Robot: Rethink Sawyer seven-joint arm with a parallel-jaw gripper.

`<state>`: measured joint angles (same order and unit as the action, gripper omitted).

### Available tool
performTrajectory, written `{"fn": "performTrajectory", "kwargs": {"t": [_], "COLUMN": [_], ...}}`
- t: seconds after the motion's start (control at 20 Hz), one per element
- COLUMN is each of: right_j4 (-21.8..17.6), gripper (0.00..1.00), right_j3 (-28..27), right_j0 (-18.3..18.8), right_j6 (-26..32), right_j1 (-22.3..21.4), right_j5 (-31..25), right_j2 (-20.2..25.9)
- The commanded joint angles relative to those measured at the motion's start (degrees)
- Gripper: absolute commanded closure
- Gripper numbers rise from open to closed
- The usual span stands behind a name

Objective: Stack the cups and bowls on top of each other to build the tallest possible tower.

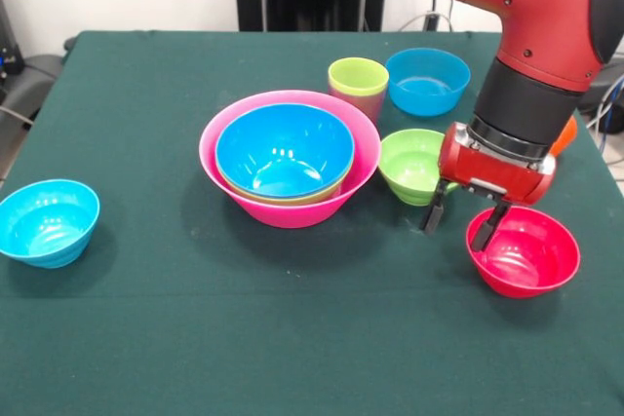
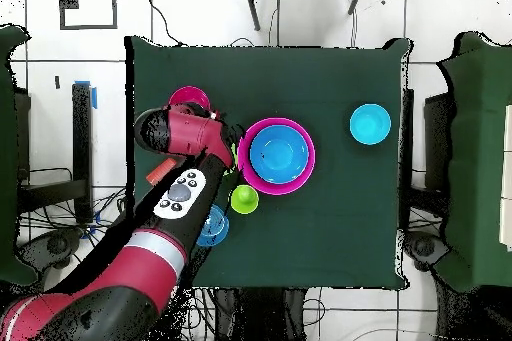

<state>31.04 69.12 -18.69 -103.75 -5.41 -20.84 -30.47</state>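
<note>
The red and black arm's gripper (image 1: pixel 461 219) hangs low between the small lime-green plastic bowl (image 1: pixel 411 165) and the small glossy red plastic bowl (image 1: pixel 524 252), its two dark fingers (image 1: pixel 434 209) spread apart and holding nothing. One finger tip appears to sit at or just inside the red bowl's near-side rim, the other over the cloth beside the green bowl.

The step in hand looks like a rim pinch on the red bowl. To do it well, the gripper should straddle the wall squarely, one finger inside and one outside, and go low enough for a firm hold before closing (a shallow bite on glossy plastic is likely to slip). It should also keep off the green bowl, which sits just beside it.

The tower (image 1: pixel 289 156), a huge pink plastic bowl with a large blue bowl nested in it and a thin yellow-tan rim between, stands mid-table. A lime-green tumbler (image 1: pixel 358 82) and a light-blue bowl (image 1: pixel 427 81) stand behind, another light-blue bowl (image 1: pixel 48 221) well apart at the table's edge. In the overhead view the arm hides the gripper.
</note>
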Motion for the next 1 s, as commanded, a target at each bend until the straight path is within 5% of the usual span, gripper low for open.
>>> {"fn": "performTrajectory", "kwargs": {"t": [0.05, 1.0], "right_j4": [-3.89, -8.41], "gripper": [0.0, 0.0], "right_j3": [1.96, 3.91], "right_j0": [1.9, 6.91], "right_j6": [-4.39, -0.61], "right_j1": [0.65, -1.53], "right_j5": [3.99, 5.02], "right_j2": [12.46, 20.87]}}
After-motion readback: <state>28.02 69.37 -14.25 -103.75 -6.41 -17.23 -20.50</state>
